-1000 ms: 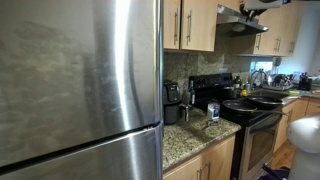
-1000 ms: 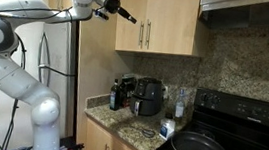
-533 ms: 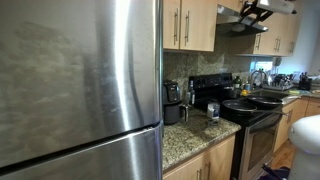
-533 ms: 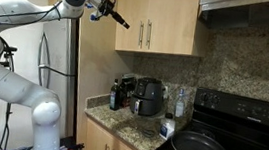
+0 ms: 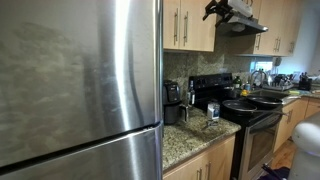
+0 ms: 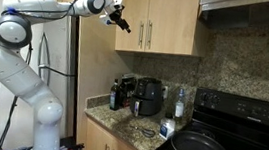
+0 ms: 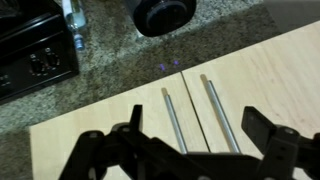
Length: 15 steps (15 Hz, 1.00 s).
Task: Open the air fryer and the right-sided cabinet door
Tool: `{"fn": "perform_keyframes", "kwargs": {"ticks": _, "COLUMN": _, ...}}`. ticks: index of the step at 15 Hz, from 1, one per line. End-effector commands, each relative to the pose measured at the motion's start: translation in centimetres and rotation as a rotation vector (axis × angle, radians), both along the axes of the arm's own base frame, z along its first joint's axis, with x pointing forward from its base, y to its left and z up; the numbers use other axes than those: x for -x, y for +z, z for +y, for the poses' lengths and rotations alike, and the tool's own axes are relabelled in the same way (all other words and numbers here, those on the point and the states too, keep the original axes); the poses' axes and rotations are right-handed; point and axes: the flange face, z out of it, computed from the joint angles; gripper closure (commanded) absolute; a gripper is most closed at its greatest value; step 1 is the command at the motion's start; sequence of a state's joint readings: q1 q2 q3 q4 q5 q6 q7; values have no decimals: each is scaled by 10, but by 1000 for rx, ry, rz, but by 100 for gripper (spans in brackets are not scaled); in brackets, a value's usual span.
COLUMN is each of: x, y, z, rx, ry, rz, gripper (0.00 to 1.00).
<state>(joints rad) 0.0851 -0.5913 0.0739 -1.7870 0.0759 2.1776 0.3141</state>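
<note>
The air fryer [image 6: 150, 97] stands shut on the granite counter below the upper cabinets; the wrist view shows it from above as a round black shape [image 7: 163, 12]. The right-sided cabinet door [image 6: 176, 19] is shut, its slim silver handle [image 6: 148, 33] along its left edge. My gripper [image 6: 121, 22] hangs open in front of the twin door, just left of the two handles and touching neither. In the wrist view the gripper [image 7: 198, 125] frames both bar handles, with the right-sided cabinet door [image 7: 152, 108] behind the left finger. An exterior view shows the gripper [image 5: 216, 10] high up by the cabinets.
A large steel fridge [image 5: 80, 80] fills the near side. The black stove [image 6: 225, 125] carries a pan [image 6: 199, 149], with a range hood [image 6: 250, 7] above. Bottles flank the fryer on the counter [image 6: 133, 133].
The jaws have gone from shut to wide open. The arm has swung the gripper in toward the cabinet doors and slightly down.
</note>
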Motion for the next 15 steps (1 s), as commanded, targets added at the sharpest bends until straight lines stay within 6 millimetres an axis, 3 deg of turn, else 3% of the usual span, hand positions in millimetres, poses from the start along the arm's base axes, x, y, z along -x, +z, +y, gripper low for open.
{"fn": "perform_keyframes", "kwargs": {"ticks": 1, "x": -14, "y": 8, "z": 4, "rx": -7, "ry": 49, "rz": -3, "gripper": 0}}
{"fn": "perform_keyframes", "kwargs": {"ticks": 4, "x": -41, "y": 19, "z": 8, "rx": -12, "ry": 107, "rz": -12, "gripper": 0}}
{"fn": "perform_keyframes", "kwargs": {"ticks": 10, "x": -124, "y": 11, "z": -28, "rx": 180, "ry": 8, "rz": -109, "gripper": 0}}
{"fn": "perform_keyframes", "kwargs": {"ticks": 15, "x": -185, "y": 12, "z": -14, "rx": 170, "ry": 88, "rz": -106, "gripper": 0}}
